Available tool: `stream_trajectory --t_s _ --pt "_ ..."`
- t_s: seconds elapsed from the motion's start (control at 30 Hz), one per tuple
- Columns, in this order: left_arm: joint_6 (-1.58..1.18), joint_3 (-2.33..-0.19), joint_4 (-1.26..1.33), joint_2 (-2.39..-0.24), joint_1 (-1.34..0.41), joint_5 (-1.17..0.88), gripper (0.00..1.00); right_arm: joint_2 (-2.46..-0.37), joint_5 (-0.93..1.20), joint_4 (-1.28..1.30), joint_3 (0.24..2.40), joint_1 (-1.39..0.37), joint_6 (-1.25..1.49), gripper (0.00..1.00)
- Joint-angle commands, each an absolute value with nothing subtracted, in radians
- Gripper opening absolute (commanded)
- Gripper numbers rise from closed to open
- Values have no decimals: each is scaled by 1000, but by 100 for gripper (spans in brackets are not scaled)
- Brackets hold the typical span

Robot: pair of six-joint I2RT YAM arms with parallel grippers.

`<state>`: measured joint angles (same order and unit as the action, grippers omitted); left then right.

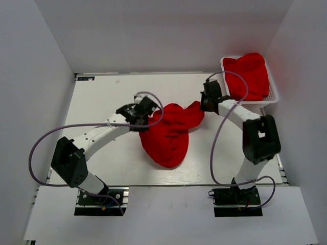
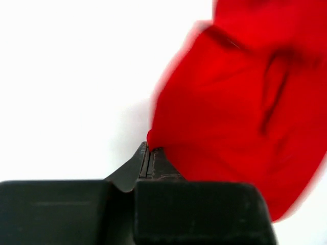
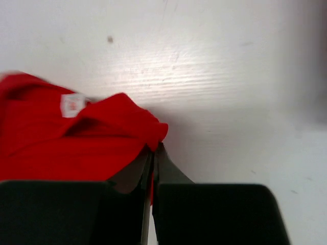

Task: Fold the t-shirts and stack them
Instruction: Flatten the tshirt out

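One red t-shirt lies bunched in the middle of the table, stretched between my two grippers. My left gripper is shut on its left edge; in the left wrist view the t-shirt hangs from the gripper. At the t-shirt's right end my right gripper is shut on a fold of cloth. The right wrist view shows the t-shirt with its white neck label and red cloth pinched in the gripper. More red t-shirts fill the basket at the back right.
The white mesh basket stands at the table's back right corner, just behind my right arm. White walls enclose the table on three sides. Purple cables loop from both arms.
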<state>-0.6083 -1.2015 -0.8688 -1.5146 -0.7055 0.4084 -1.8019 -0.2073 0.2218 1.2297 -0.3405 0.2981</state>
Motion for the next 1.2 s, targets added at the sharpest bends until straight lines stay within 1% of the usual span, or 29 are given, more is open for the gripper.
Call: stream_trajectory --t_s 0.0,0.03,0.1,0.13,0.17,0.23,0.33,0.37,0.43,0.53,0.67,0.7,0.77,0.8,0.97,1.03,1.17 --pt "-583 -1423 -1020 -1454 -692 672 0 -1580 -408 280 1317 -330 317 0" --pt "-574 -1515 -1043 -1463 -692 708 0 -1557 -466 293 1339 -321 321 0" --pt "-555 -1619 -1112 -1463 -692 788 0 -1476 -498 345 1386 -314 318 0" --pt "-529 -1728 -1135 -1473 -683 811 0 -1459 -520 356 1402 -311 310 0" --pt "-517 -1782 -1155 -1473 -683 856 0 -1407 -535 391 1420 -301 304 0" --pt "-483 -1904 -1180 -1473 -683 918 0 -1367 -558 448 1508 -295 278 0" --pt "-300 -1962 -1088 -1425 -683 971 0 -1313 -606 472 1607 -291 183 0" --pt "-260 -1962 -1050 -1405 -683 985 0 -1299 -671 471 1621 -291 172 0" --pt "-134 -1962 -935 -1338 -683 1003 0 -1252 -678 416 1655 -290 88 0" --pt "-40 -1948 -809 -1249 -683 1014 0 -1213 -695 405 1704 -290 8 0" --pt "76 -1989 -741 -1177 -683 853 0 -1138 -716 390 1732 -293 -28 0" --pt "90 -2026 -741 -1177 -693 756 0 -1117 -669 393 1732 -290 -34 0" --pt "103 -2058 -741 -1163 -693 680 0 -1085 -635 411 1756 -293 -43 0" --pt "113 -2097 -752 -1163 -693 619 0 -1074 -571 419 1769 -293 -46 0" --pt "133 -2244 -802 -1173 -693 493 0 -1002 -494 480 1882 -293 -34 0" --pt "144 -2264 -811 -1160 -693 451 0 -980 -480 491 1923 -294 -40 0" --pt "144 -2264 -790 -1085 -693 246 0 -944 -437 525 2000 -293 -51 0"
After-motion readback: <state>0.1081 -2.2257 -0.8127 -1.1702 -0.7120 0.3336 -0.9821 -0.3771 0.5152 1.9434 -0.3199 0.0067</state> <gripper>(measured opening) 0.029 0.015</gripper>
